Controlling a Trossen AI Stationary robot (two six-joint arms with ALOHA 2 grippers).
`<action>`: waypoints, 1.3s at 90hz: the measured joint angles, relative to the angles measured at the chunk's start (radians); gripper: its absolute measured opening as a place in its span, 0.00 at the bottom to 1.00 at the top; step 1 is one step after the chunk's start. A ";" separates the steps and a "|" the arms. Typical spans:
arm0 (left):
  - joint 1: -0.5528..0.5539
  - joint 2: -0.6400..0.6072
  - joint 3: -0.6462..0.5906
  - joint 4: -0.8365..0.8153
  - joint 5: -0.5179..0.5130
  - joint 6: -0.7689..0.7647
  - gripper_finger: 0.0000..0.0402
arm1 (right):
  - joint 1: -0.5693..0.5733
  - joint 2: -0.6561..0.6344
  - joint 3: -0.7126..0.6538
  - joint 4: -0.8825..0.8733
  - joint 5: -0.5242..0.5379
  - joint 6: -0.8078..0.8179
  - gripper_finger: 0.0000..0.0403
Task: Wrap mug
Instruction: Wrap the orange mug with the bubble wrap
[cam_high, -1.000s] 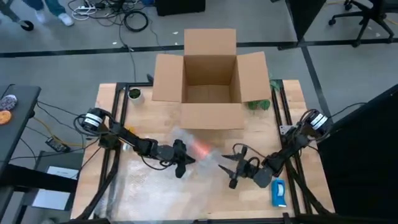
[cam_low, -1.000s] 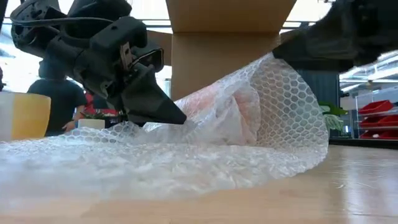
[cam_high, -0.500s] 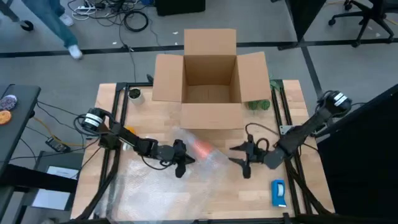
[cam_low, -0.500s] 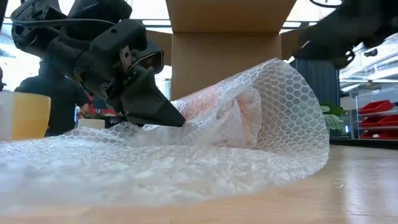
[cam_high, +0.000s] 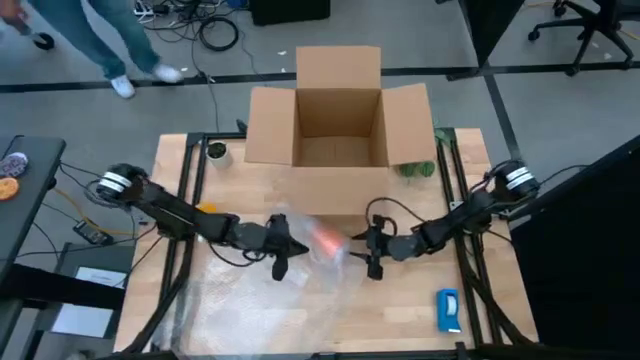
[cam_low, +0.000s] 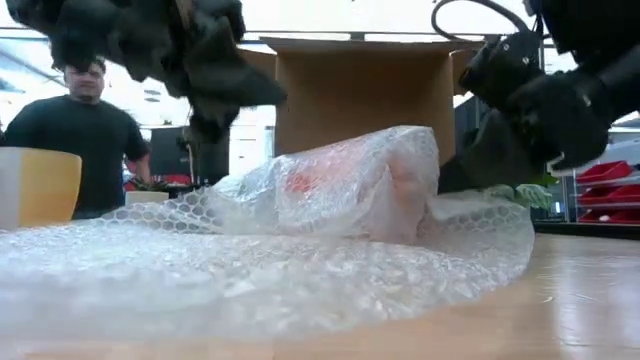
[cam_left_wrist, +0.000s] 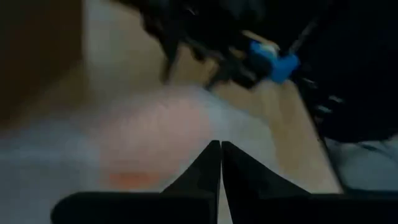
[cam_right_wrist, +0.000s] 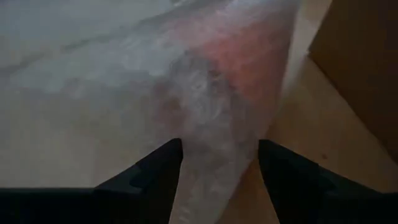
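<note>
The orange mug (cam_high: 325, 240) lies on the table under a sheet of bubble wrap (cam_high: 265, 300), which covers it like a hump (cam_low: 340, 185); its orange shows through (cam_right_wrist: 242, 53). My left gripper (cam_high: 288, 250) is shut and hangs just left of the mug, raised above the wrap (cam_low: 210, 115). My right gripper (cam_high: 354, 250) is open at the mug's right. Its fingers stand on either side of the wrap's bunched end (cam_right_wrist: 217, 130). My right gripper comes in level from the table's right, with its open fingers (cam_right_wrist: 158, 165) astride the wrap's bunched end beside the mug. Whether they touch the wrap, I cannot tell.
An open cardboard box (cam_high: 338, 120) stands at the far middle of the table. A blue-and-white object (cam_high: 447, 310) lies near the right front corner. A yellow cup (cam_low: 40, 185) and a green item (cam_high: 417, 168) sit by the box. A person (cam_low: 80, 125) stands beyond the table.
My right gripper has gone toward the table's left, up to the mug. My left gripper has risen off the wrap. The wrap's arched flap, which stood high over the mug, has dropped down onto it.
</note>
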 joint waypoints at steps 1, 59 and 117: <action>0.003 0.000 0.000 -0.012 -0.011 0.001 0.00 | -0.001 0.004 0.000 0.006 0.000 -0.006 0.48; 0.103 0.292 -0.003 0.193 0.181 -0.032 0.00 | -0.091 0.206 0.216 0.083 0.156 -0.437 0.42; 0.097 -0.005 0.000 -0.087 0.157 -0.010 0.00 | -0.011 0.207 0.295 0.053 0.532 -1.003 0.03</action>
